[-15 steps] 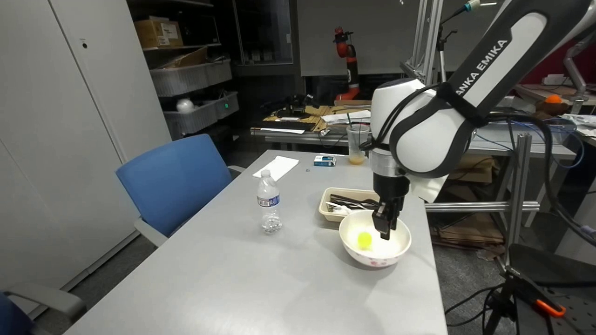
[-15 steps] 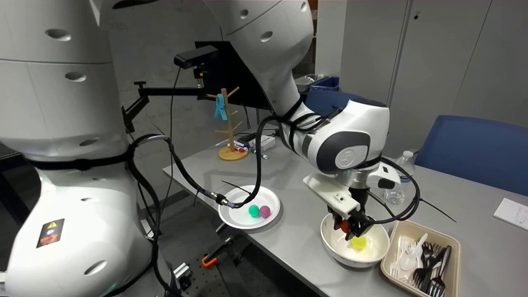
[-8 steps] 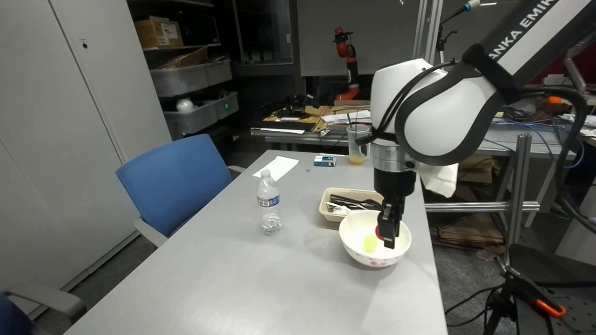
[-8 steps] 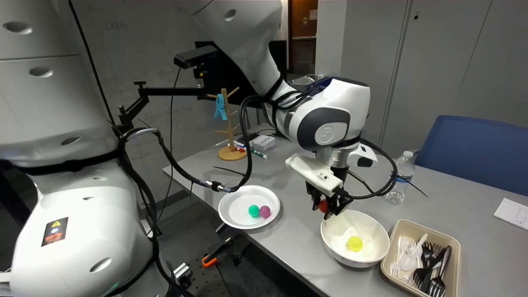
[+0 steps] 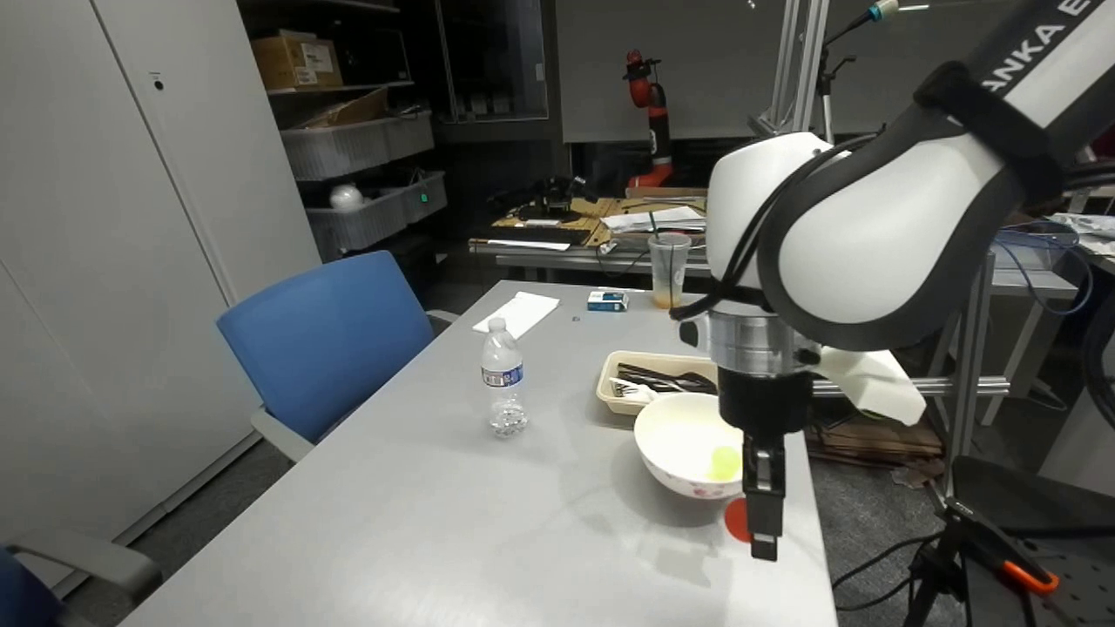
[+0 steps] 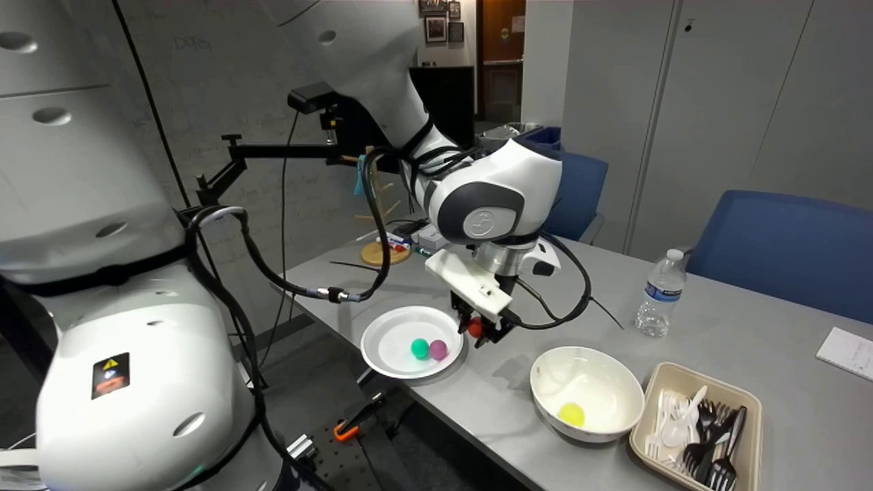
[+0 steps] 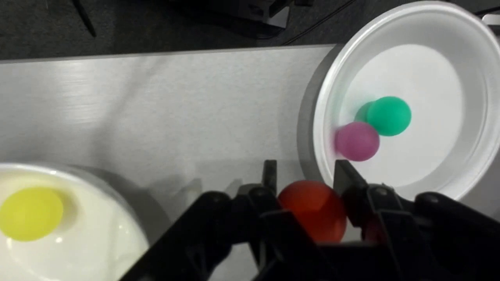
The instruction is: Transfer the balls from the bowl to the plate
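Note:
Between the fingers of my gripper (image 7: pixel 306 168) a red ball (image 7: pixel 316 212) is held, up in the air above the table. In the wrist view the fingertips reach the near rim of the white plate (image 7: pixel 425 86). On that plate lie a green ball (image 7: pixel 389 116) and a purple ball (image 7: pixel 357 141), touching each other. The white bowl (image 6: pixel 607 382) stands on the table, with a yellow ball (image 6: pixel 571 414) inside against its wall. In an exterior view the gripper and red ball (image 5: pixel 738 520) partly cover the bowl's side; the plate is outside that view.
Beside the bowl is a beige tray (image 6: pixel 753 436) of plastic cutlery. A water bottle (image 6: pixel 660 293) stands farther along the table. A plastic cup (image 5: pixel 669 270), small box (image 5: pixel 607 301) and papers (image 5: pixel 520 313) lie toward one end. The plate sits close to the table edge.
My gripper has travelled from over the bowl across to the plate's side, carrying the red ball with it. The yellow ball has rolled across the bowl toward the plate side.

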